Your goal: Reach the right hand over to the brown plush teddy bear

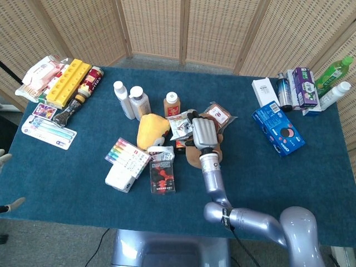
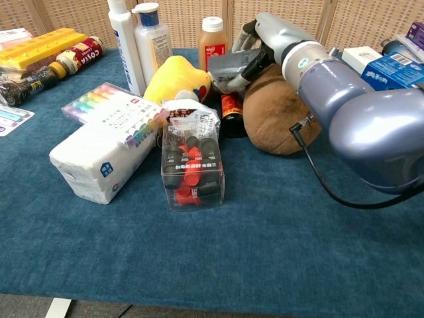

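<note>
Your right hand lies on top of the brown plush teddy bear, near the middle of the table. In the head view the fingers point toward 12 o'clock; in the chest view they bend around the right end of the grey foil pouch at the bear's 10 o'clock. Whether the hand actually clamps the bear or only rests on it, you cannot tell from either view. The forearm runs from the hand toward 6 o'clock and covers much of the toy from above.

The bear sits slumped on the blue cloth, touching a small dark red can at its 9 o'clock. The yellow plush toy lies further toward 9 o'clock, just beside the can. A clear box of black and red clips stands at the bear's 7 o'clock, a little apart from it. An orange-labelled bottle with a white cap stands at the bear's 11 o'clock, behind the pouch.

Your left hand shows only as pale fingertips at the far left edge of the head view, off the table and well apart from everything; how it is set, you cannot tell.
</note>
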